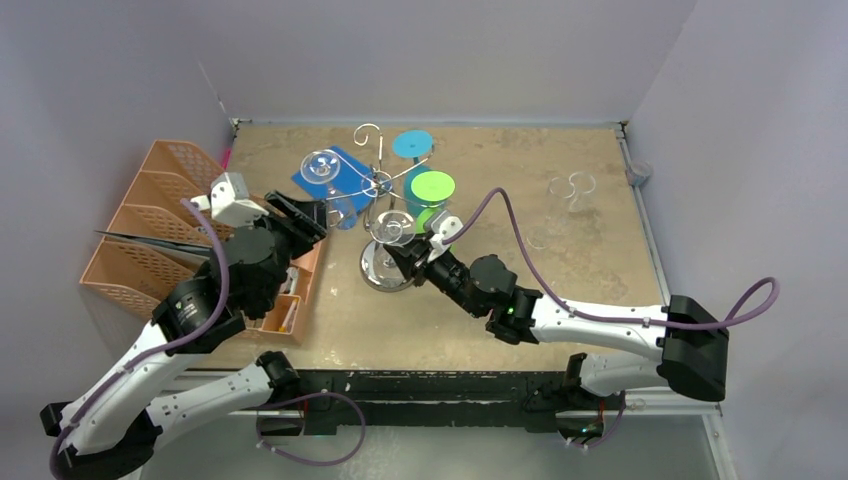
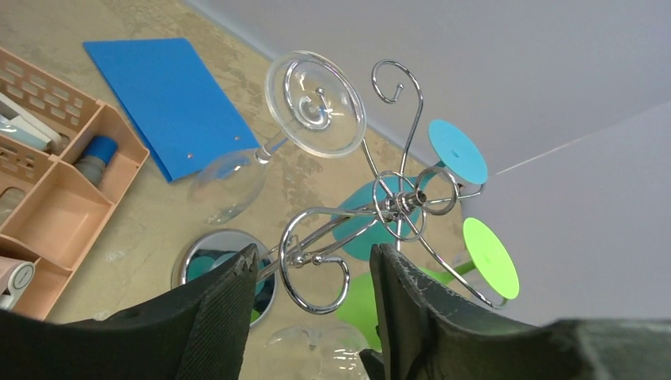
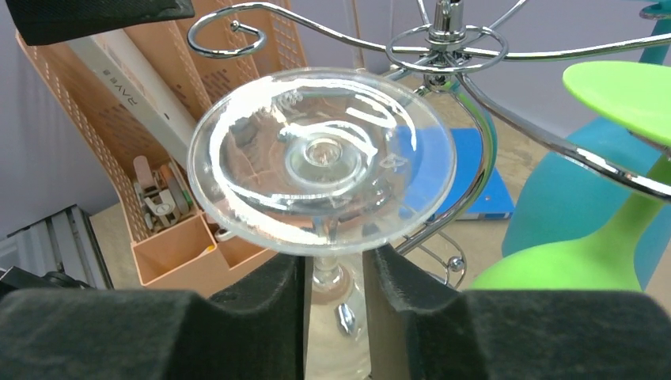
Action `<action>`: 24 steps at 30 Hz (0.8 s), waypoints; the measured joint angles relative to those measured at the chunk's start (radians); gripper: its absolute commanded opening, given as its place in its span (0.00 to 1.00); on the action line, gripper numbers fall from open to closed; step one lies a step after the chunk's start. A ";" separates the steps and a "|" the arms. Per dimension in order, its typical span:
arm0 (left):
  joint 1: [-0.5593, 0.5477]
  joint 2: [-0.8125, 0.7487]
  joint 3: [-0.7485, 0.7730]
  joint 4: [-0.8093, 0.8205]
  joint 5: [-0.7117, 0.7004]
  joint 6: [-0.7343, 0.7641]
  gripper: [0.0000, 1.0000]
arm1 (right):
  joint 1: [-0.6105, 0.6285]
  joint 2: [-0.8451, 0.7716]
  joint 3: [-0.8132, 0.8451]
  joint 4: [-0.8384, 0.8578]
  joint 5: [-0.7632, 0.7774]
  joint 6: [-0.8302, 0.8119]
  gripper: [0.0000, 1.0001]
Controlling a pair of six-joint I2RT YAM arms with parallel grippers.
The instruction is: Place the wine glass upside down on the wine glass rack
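The wine glass rack [image 1: 378, 186] stands mid-table on its round chrome base [image 1: 380, 272]; its scroll arms also show in the left wrist view [image 2: 399, 204] and the right wrist view [image 3: 443, 38]. My right gripper [image 1: 405, 252] is slightly open around the stem of a clear wine glass [image 1: 390, 229], upside down, foot [image 3: 320, 158] up, just under a rack arm. Another clear glass [image 1: 322, 166] hangs upside down on the rack's left arm [image 2: 315, 103]. My left gripper [image 1: 305, 213] is open and empty left of the rack, a scroll end showing between its fingers [image 2: 314, 253].
A green glass [image 1: 432, 187] and a teal glass [image 1: 412, 143] hang on the rack's far side. A blue folder [image 1: 352, 160] lies behind the rack. Orange organisers [image 1: 150, 215] fill the left edge. Clear glasses [image 1: 570, 185] lie at the far right.
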 measured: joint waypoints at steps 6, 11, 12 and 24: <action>0.000 -0.027 0.000 -0.009 0.039 0.021 0.61 | 0.000 0.000 0.000 -0.014 -0.001 0.003 0.55; 0.000 -0.071 0.001 -0.036 0.090 0.059 0.74 | 0.000 -0.031 -0.004 -0.057 -0.030 0.009 0.69; 0.000 -0.084 0.002 -0.040 0.103 0.072 0.76 | 0.000 -0.050 -0.007 -0.069 -0.035 0.010 0.71; 0.000 -0.157 0.083 -0.085 0.237 0.267 0.80 | -0.006 -0.375 -0.081 -0.354 -0.088 -0.068 0.79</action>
